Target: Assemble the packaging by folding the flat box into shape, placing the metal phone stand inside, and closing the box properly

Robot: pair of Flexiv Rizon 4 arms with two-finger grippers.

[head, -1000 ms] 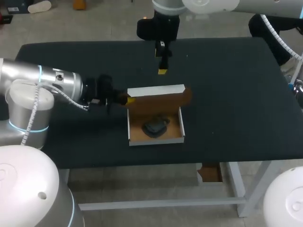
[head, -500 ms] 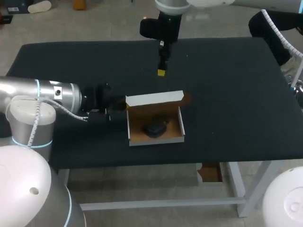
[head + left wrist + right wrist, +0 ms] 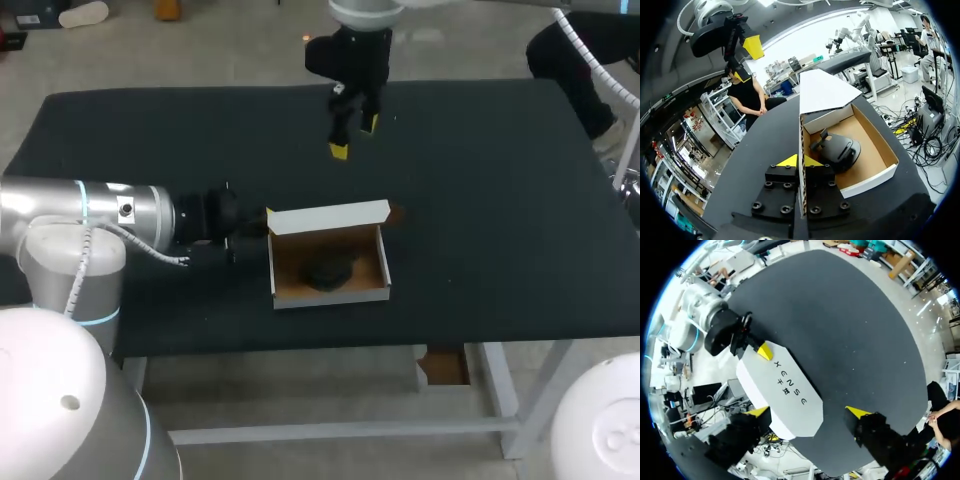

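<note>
Trouble lies mostly with the lid, which stands nearly upright along the far edge of the box, while the metal phone stand lies inside on the brown floor, near the middle. The left pincer is closed on the thin cardboard at the box's left side, where the wall runs up into the lid, its yellow tips pressed to either face of the sheet. The right pincer hangs above the bench beyond the lid, fingers spread wide and holding nothing. If that arm pushes the lid down off-centre, the box may well pivot about the left grip or skid over the dark bench. The lid's free edge could land outside the front wall instead of tucking behind it, leaving the box only half shut. The left fingers sit right in the lid's closing path, so the lid may jam on them, or the pinched wall may crease or tear. The stand looks low enough to clear, though a raised part could prop the lid.
</note>
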